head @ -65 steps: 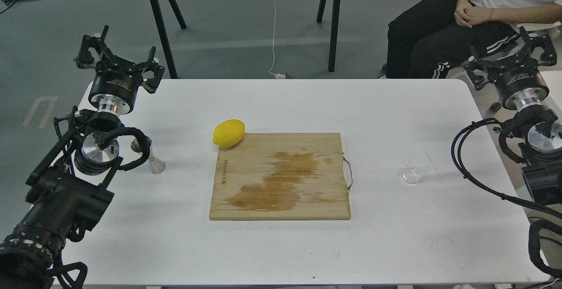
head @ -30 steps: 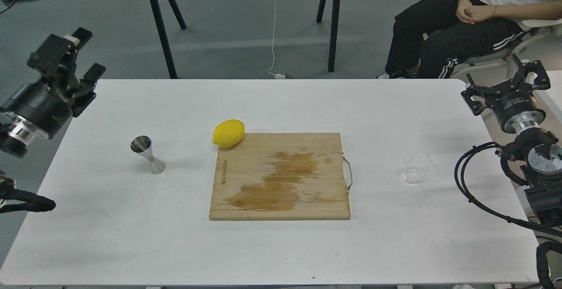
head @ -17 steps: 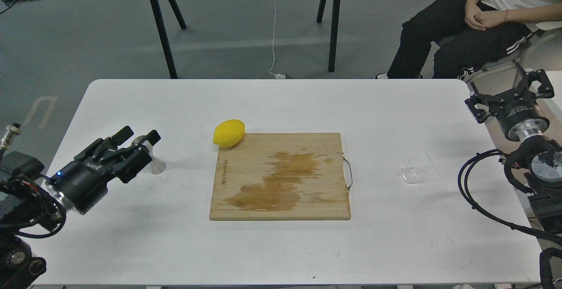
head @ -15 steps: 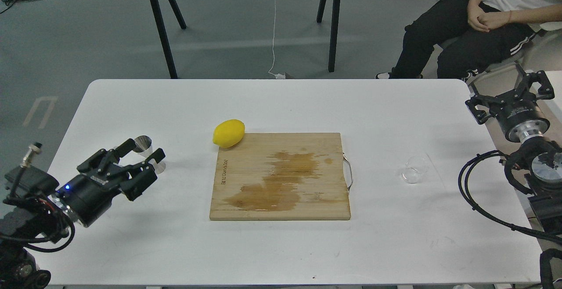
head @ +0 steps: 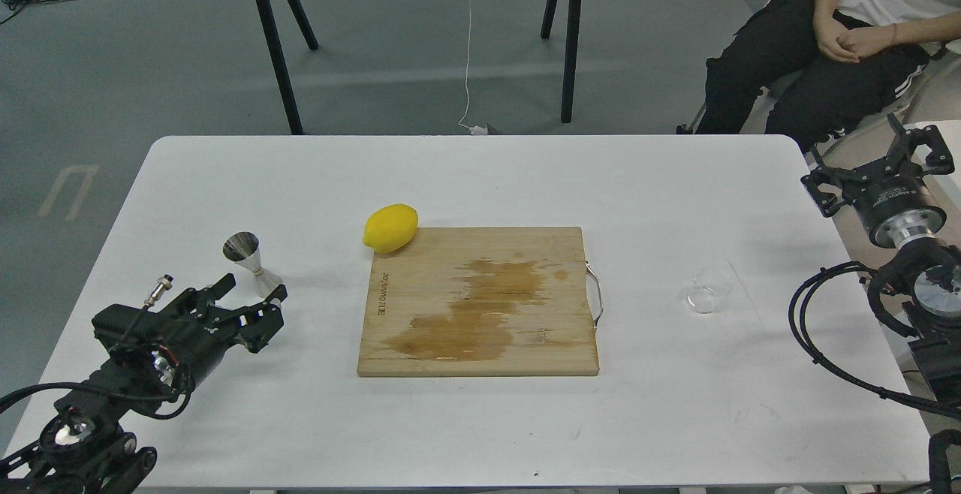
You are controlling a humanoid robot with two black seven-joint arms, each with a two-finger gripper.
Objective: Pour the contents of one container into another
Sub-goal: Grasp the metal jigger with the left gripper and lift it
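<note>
The left gripper [head: 251, 291] hovers low over the white surface [head: 480, 179] with its jaws spread and empty, just below the upright steel jigger [head: 251, 263] without touching it. The clear glass cup [head: 708, 289] sits well apart on the right side, beyond the stained wooden cutting board [head: 480, 302] whose far left corner meets a lemon [head: 390, 228]. The right gripper [head: 875, 160] is raised at the surface's right edge, jaws spread, holding nothing.
</note>
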